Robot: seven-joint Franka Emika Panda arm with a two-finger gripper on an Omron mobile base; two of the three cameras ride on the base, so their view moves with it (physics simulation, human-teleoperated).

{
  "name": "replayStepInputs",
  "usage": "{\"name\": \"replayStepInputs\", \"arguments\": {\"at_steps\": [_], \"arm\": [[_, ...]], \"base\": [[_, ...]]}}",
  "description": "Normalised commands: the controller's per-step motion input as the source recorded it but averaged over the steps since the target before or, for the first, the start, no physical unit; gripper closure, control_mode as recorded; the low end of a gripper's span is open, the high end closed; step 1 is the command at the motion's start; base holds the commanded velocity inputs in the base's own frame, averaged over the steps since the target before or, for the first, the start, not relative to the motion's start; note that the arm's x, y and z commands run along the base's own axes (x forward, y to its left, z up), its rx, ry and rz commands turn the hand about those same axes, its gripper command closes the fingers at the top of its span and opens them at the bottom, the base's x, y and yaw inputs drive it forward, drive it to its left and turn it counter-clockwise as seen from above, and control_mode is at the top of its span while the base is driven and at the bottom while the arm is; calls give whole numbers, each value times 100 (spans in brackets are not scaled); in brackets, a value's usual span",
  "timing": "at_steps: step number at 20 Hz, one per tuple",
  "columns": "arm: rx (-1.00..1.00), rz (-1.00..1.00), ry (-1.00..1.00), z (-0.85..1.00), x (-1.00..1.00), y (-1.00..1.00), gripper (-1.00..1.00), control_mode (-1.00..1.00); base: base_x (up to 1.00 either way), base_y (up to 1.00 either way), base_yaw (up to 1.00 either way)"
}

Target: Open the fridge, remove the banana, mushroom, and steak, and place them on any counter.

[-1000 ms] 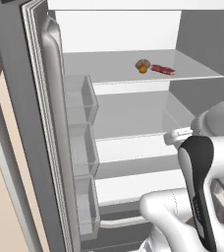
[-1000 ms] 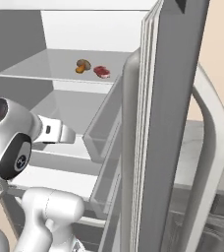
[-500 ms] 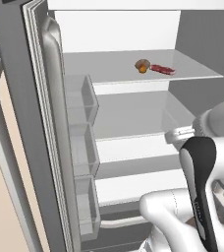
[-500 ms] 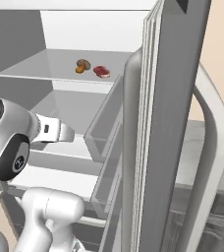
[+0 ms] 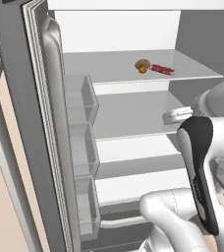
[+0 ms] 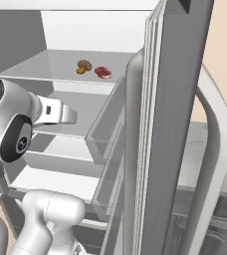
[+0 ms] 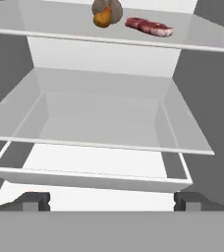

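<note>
The fridge (image 5: pixel 35 123) stands with both doors swung wide and its white shelves bare to me. On the upper glass shelf the tan-brown mushroom (image 5: pixel 142 65) (image 6: pixel 83 65) (image 7: pixel 106 11) lies just left of the red steak (image 5: pixel 162 69) (image 6: pixel 103 72) (image 7: pixel 149 26). The banana is hidden or out of view. My gripper (image 5: pixel 169 116) (image 6: pixel 70 115) (image 7: pixel 113 202) hangs open and empty at the level of the middle shelf, below and in front of the two items, pointing into the fridge.
Door bins (image 5: pixel 82 147) line the left door, and more bins (image 6: pixel 108 129) line the right door close to my hand. Glass shelves (image 7: pixel 104 123) stack below the upper one. A pale counter top (image 6: pixel 192 149) lies past the right door's handle.
My hand has risen from below the middle shelf to its level. The mushroom and steak have not moved.
</note>
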Motion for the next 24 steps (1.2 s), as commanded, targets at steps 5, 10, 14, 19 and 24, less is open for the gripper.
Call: {"name": "replayStepInputs", "arguments": {"at_steps": [5, 10, 14, 19, 24], "arm": [[1, 0, -18, 32, 53, 24, -100, -100], [1, 0, -14, 50, 23, 33, -100, -100], [3, 0, -1, 42, 16, 3, -100, -100], [7, 0, 0, 12, 54, -1, -100, -100], [1, 0, 4, -1, 83, 0, -100, -100]], "base": [[0, 0, 0], [0, 0, 0], [0, 0, 0], [0, 0, 0], [0, 0, 0]]}}
